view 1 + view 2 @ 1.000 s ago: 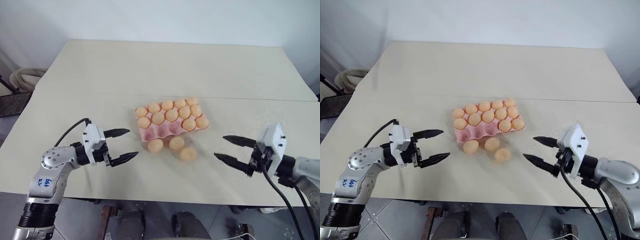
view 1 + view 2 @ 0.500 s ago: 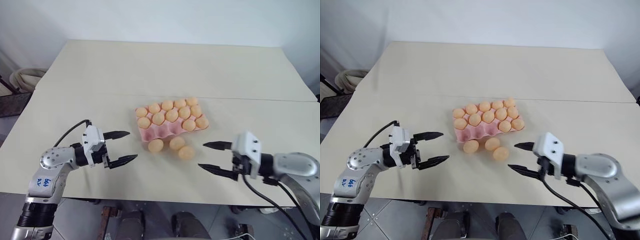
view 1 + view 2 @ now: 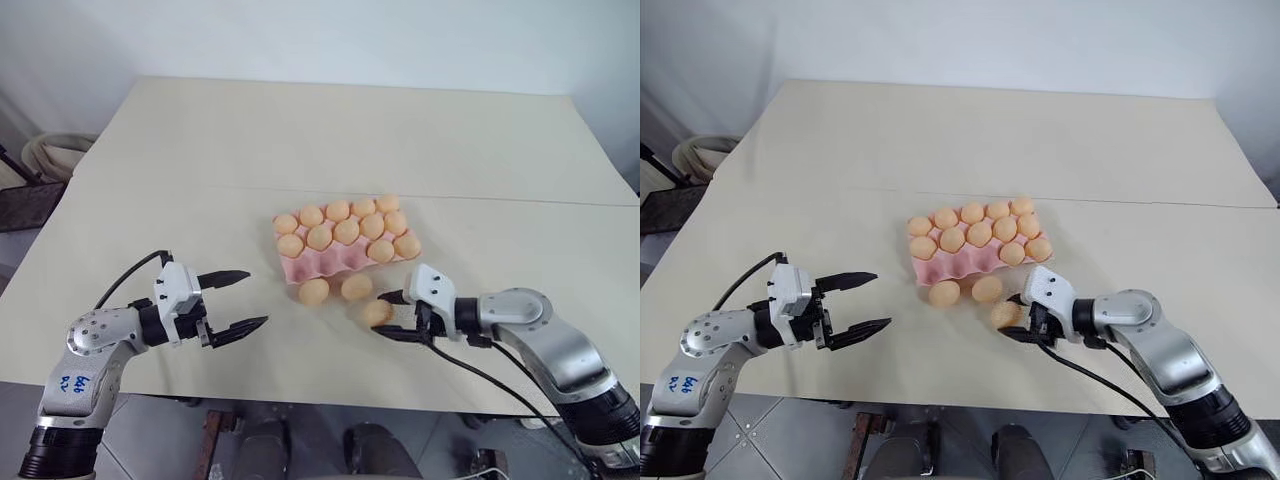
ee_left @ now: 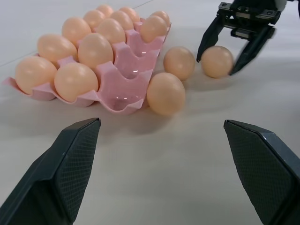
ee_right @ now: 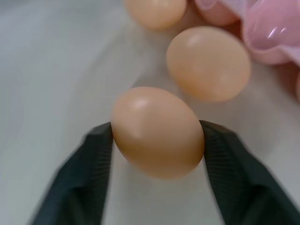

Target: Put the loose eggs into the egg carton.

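The pink egg carton point(image 3: 331, 264) sits mid-table with several eggs in its back cups, and its front cups show bare pink. Three loose eggs lie just in front of it: one at the left point(image 3: 313, 291), one in the middle point(image 3: 356, 287) and one nearest me point(image 3: 376, 313). My right gripper point(image 3: 382, 315) is shut on that nearest egg point(image 5: 157, 131), with both fingers point(image 5: 91, 154) pressed to its sides at table level. My left gripper point(image 3: 257, 297) stands open and empty, well to the left of the eggs. In the left wrist view the carton point(image 4: 126, 70) and the held egg point(image 4: 217, 61) show ahead.
The beige table point(image 3: 300, 150) has a seam running across it behind the carton, and its front edge lies close below both grippers. A pale coiled object point(image 3: 55, 152) sits off the table's far left side.
My right gripper has swung in from the right, come down to the table and closed its fingers around the nearest loose egg. The left gripper has stayed open and about in place.
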`<action>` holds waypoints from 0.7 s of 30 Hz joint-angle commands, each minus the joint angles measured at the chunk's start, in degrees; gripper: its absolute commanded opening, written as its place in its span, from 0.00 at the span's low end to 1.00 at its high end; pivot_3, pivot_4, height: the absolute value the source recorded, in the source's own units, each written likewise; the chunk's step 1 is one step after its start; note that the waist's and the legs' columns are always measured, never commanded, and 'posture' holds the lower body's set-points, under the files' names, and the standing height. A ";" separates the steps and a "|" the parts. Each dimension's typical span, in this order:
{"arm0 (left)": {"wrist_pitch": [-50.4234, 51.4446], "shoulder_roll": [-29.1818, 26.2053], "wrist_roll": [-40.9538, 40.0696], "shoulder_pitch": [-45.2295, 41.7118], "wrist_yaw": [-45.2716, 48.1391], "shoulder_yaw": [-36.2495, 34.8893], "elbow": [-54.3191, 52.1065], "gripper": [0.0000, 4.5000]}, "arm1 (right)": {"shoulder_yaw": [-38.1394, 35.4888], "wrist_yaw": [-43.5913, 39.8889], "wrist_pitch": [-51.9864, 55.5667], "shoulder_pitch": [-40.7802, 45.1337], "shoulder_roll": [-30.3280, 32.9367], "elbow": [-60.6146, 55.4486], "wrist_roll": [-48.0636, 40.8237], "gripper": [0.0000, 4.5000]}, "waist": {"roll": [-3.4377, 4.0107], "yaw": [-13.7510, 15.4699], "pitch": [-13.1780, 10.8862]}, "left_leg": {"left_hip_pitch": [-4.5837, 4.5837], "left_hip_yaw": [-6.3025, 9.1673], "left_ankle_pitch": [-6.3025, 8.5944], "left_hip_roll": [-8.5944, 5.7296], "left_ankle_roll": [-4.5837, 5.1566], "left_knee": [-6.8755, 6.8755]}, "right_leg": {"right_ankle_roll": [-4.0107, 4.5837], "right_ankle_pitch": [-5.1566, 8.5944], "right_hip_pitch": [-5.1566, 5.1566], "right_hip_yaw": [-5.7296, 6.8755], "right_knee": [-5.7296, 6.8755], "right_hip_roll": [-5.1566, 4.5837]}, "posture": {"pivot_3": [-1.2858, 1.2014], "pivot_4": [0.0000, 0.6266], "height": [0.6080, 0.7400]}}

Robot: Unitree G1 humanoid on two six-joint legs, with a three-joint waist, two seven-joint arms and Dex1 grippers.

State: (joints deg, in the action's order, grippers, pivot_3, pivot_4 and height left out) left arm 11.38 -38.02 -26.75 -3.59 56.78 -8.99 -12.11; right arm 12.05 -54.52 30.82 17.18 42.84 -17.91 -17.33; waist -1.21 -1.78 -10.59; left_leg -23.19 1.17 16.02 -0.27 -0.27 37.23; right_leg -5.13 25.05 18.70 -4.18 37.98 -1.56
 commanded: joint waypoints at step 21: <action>0.24 1.14 -0.44 -0.97 -3.11 -0.96 -1.10 1.00 | 0.41 10.24 3.30 21.73 -11.48 13.83 3.47 0.40 | 0.04 -1.21 -0.03 | -0.12 0.11 -0.17 0.02 -0.09 -0.07 | 0.13 -0.17 0.24 0.52 0.18 -0.13 | 0.52 0.24 1.00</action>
State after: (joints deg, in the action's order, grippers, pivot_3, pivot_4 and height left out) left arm 11.46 -36.86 -26.67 -4.21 54.36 -8.98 -12.47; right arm 12.20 -44.82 35.21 37.37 31.86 -4.00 -15.07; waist -1.16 -2.98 -10.63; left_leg -23.31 1.25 15.86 -0.25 -0.35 37.15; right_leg -5.01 24.88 18.97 -3.51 38.31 -1.76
